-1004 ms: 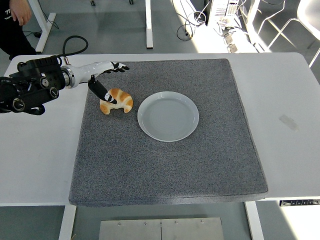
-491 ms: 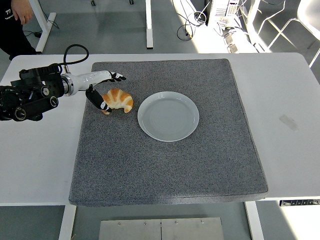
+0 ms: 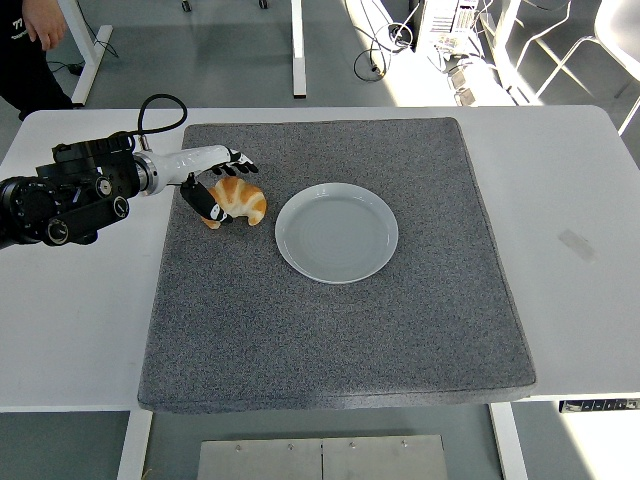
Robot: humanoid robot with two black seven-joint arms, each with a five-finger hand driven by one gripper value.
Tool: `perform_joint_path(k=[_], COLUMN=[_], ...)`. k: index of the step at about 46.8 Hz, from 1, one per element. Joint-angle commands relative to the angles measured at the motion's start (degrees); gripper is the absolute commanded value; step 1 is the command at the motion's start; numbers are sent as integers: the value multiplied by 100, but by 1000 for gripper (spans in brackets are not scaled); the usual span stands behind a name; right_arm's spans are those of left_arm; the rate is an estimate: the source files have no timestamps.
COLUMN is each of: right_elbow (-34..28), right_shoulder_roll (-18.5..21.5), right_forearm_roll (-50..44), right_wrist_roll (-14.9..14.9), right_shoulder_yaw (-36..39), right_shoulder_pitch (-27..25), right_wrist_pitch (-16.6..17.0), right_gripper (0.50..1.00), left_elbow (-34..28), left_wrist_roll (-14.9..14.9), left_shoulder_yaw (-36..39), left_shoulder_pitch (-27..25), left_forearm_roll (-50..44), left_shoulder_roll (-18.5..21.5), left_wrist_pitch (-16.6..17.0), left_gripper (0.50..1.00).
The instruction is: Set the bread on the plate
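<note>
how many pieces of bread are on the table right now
1. The bread, a croissant, lies on the grey mat just left of the empty plate, with the left hand closing around it. None appears hidden.

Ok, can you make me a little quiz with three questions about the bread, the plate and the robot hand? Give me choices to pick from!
1. Where is the bread?
A. On the grey mat, left of the plate
B. On the plate
C. On the bare white table

2. How many plates are on the mat?
A. Three
B. One
C. Two

3. What is the left robot hand doing?
A. Resting far from the bread
B. Lifting the bread high above the plate
C. Reaching around the bread with its fingers spread

Answers:
1. A, the bread lies on the grey mat, beside the plate, not on it.
2. B, only one round white plate shows, and it holds nothing.
3. C, the thumb sits at the bread's left end and the other fingers reach over its top, with the bread down on the mat.
</note>
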Motion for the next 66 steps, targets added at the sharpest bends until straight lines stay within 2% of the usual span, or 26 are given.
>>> perform_joint_path(k=[1, 10, 20, 31, 42, 51, 66], right_elbow=[0, 0, 0, 0, 0, 0, 0], right_shoulder_roll=[0, 0, 0, 0, 0, 0, 0], right_forearm_roll=[0, 0, 0, 0, 0, 0, 0], right_wrist_roll=[0, 0, 0, 0, 0, 0, 0], right_shoulder_yaw=[0, 0, 0, 0, 0, 0, 0], right_shoulder_pitch=[1, 1, 10, 1, 1, 1, 1], right_wrist_pitch=[0, 0, 0, 0, 0, 0, 0], right_gripper=[1000, 1000, 1000, 1000, 1000, 1000, 1000], left_elbow=[6, 58, 76, 76, 76, 76, 58], left_wrist_roll=[-10, -27, -36, -27, -18, -18, -18], left_shoulder_yaw=[1, 1, -25, -25, -69, -297, -842], left_shoulder_pitch=[57, 110, 110, 136, 40, -276, -690], left_forearm_roll=[72, 248, 345, 363, 336, 275, 257], left_shoulder_roll=[-13, -92, -92, -92, -57, -4, 92], left_wrist_pitch=[6, 138, 226, 243, 235, 191, -64], left_gripper=[786, 772, 648, 601, 598, 601, 608])
